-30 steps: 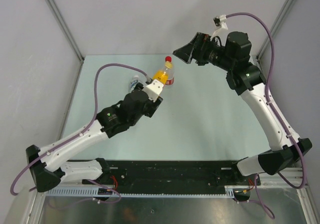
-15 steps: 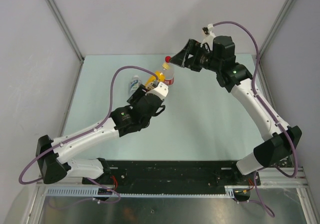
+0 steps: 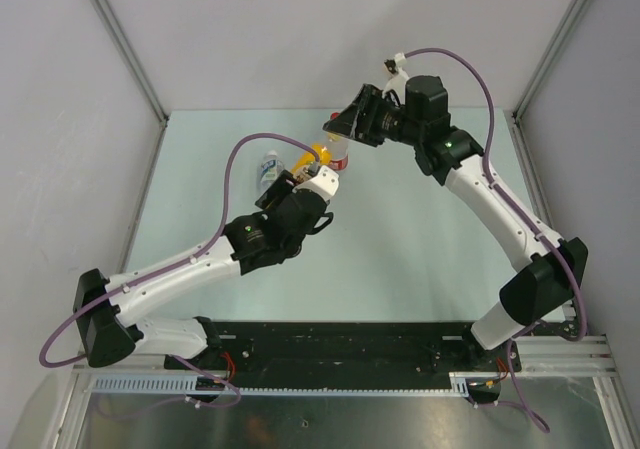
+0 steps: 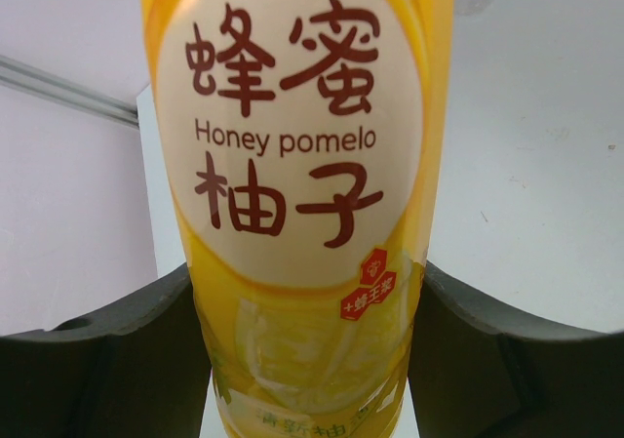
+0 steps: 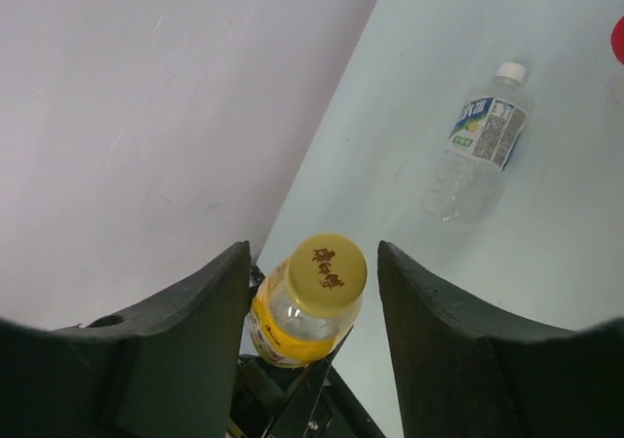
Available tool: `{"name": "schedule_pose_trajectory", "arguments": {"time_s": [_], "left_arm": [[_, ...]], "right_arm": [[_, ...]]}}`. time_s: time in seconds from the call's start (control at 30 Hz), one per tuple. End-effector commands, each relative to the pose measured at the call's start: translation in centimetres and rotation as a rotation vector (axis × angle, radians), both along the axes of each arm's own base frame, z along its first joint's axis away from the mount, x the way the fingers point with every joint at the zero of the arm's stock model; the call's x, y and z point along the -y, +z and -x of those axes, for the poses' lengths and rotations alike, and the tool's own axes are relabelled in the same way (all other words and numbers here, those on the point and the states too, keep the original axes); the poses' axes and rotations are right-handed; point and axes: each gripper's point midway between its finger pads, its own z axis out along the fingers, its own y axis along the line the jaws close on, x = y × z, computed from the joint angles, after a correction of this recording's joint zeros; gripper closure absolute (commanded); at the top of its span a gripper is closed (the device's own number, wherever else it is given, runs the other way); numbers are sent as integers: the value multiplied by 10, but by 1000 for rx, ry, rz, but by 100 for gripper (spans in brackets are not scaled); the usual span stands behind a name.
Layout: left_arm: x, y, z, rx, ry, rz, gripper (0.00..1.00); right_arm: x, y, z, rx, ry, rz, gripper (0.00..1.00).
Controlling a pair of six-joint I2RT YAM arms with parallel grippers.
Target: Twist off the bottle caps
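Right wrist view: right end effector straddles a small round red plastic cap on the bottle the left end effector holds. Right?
Not red: the right wrist view shows a small round yellow plastic cap. The right end effector does straddle it, on the yellow-labelled plastic bottle held by the left end effector.

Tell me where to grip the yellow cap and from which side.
Grip the small round yellow plastic cap across its side wall, coming end-on at its top: it faces the right gripper, centred between its fingers, on the yellow-labelled plastic bottle the left gripper holds.
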Motion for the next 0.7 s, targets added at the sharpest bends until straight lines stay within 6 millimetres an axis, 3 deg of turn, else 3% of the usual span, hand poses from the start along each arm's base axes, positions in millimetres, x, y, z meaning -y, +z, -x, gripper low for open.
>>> {"name": "schedule_pose_trajectory", "arguments": {"time_s": [0.0, 0.23, 0.47, 0.67], "left_arm": [[2, 16, -2, 41, 15, 25, 74], [4, 17, -3, 42, 19, 29, 74], [4, 17, -3, 40, 19, 35, 74], [9, 16, 0, 27, -5, 75, 74]], "right_arm": [[-9, 11, -1, 27, 21, -45, 44], [-12, 10, 0, 20, 20, -50, 63], [-12, 15, 2, 39, 17, -67, 97], [-14, 28, 16, 141, 71, -73, 100]]}}
